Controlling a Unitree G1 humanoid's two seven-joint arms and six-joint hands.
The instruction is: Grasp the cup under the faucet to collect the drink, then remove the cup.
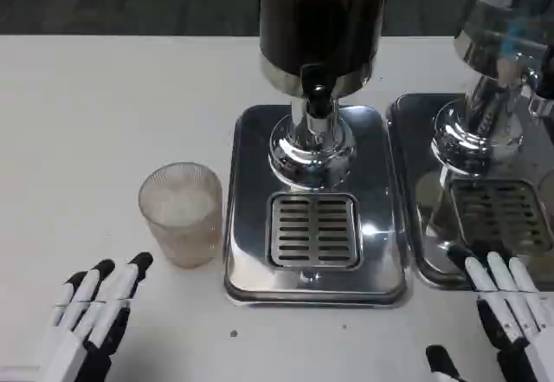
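Observation:
A clear, frosted plastic cup (182, 213) stands upright on the white table, just left of the drink dispenser's steel base tray (251, 152). The dispenser's dark tank (322, 14) rises behind, with a black-handled faucet (318, 100) over the slotted drip grate (314, 229). My left hand (93, 313) lies at the bottom left, fingers apart and pointing up toward the cup, a short gap below it, holding nothing. My right hand (511, 308) lies at the bottom right, fingers extended, empty, its fingertips reaching the front edge of the second tray.
A second dispenser (493, 96) on its own steel tray (407, 191) stands at the right edge. White tabletop (95, 113) stretches left of the cup and along the front between my hands.

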